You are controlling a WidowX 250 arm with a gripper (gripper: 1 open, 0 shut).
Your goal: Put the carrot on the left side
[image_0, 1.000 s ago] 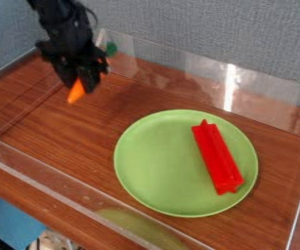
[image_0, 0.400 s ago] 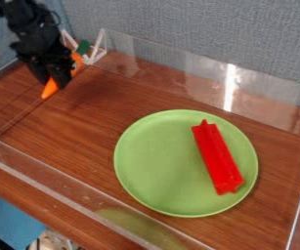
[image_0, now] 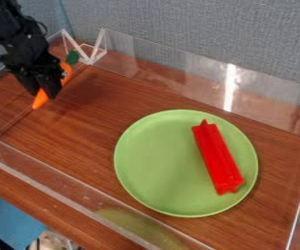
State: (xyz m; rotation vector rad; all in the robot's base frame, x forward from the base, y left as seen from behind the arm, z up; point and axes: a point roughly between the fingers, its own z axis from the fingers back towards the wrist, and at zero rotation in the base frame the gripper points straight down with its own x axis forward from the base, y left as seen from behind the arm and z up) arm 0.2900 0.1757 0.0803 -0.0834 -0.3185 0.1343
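Note:
The small orange carrot (image_0: pixel 41 98) hangs tip-down just above the wooden table (image_0: pixel 87 137) at the far left. My black gripper (image_0: pixel 40 86) comes down from the upper left corner and is shut on the carrot's upper part. Its green stem end pokes out just above and to the right of the fingers. Well to the right, the green plate (image_0: pixel 152 156) sits apart from the carrot.
A long red ridged bar (image_0: pixel 218 156) lies on the plate's right half. Clear plastic walls (image_0: pixel 231 83) ring the table along the back, left and front edges. A small white wire frame (image_0: pixel 84 47) stands at the back left, close behind the gripper.
My gripper has carried the carrot to the left along the back of the table and slightly lower. The plate and red bar stayed put.

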